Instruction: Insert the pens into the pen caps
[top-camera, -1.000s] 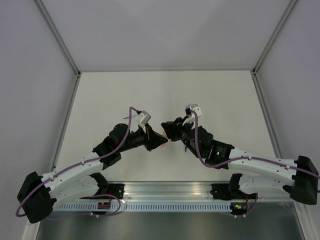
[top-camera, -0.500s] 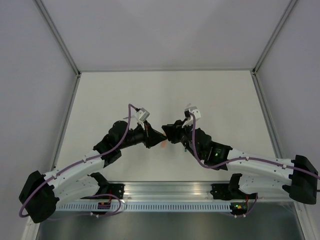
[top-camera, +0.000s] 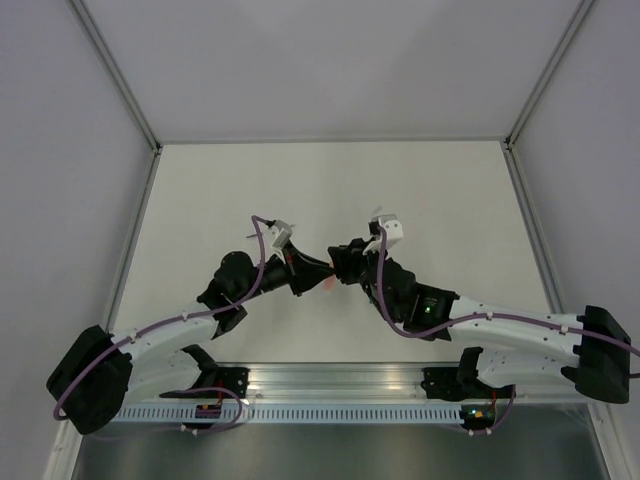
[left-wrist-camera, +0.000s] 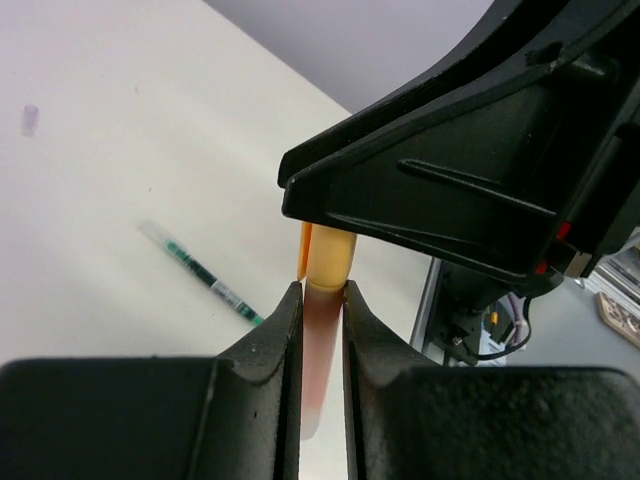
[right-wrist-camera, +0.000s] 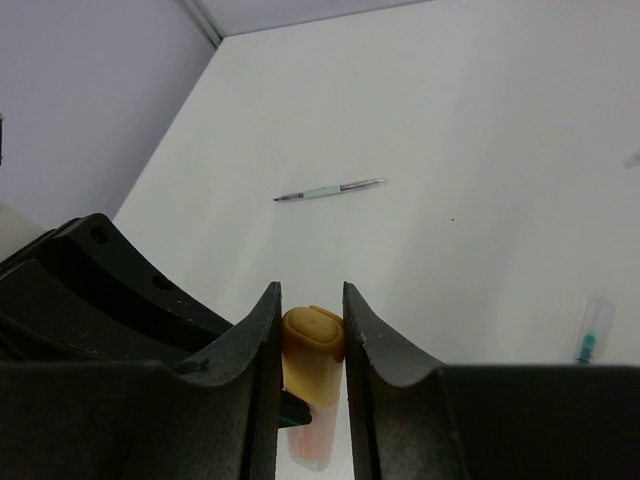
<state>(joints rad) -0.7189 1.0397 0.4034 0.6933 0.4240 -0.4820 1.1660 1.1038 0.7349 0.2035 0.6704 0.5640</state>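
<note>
My left gripper (left-wrist-camera: 322, 290) is shut on the pink-orange marker (left-wrist-camera: 320, 345). My right gripper (right-wrist-camera: 312, 295) is shut on the yellow-orange cap (right-wrist-camera: 313, 355), which sits over the marker's tip (left-wrist-camera: 328, 258). The marker's body (right-wrist-camera: 318, 445) sticks out below the cap. In the top view the two grippers, left (top-camera: 315, 270) and right (top-camera: 343, 266), meet tip to tip above the table's middle. The dark green pen (left-wrist-camera: 205, 283) lies on the table. The silver-grey pen (right-wrist-camera: 330, 189) lies further off. A small pale grey cap (left-wrist-camera: 30, 119) lies apart.
The white table (top-camera: 330, 190) has grey walls on three sides and a metal rail (top-camera: 340, 385) at the near edge. A clear tube end with green inside (right-wrist-camera: 590, 335) lies at the right of the right wrist view.
The two grippers have moved only slightly. The marker and cap stay held between them.
</note>
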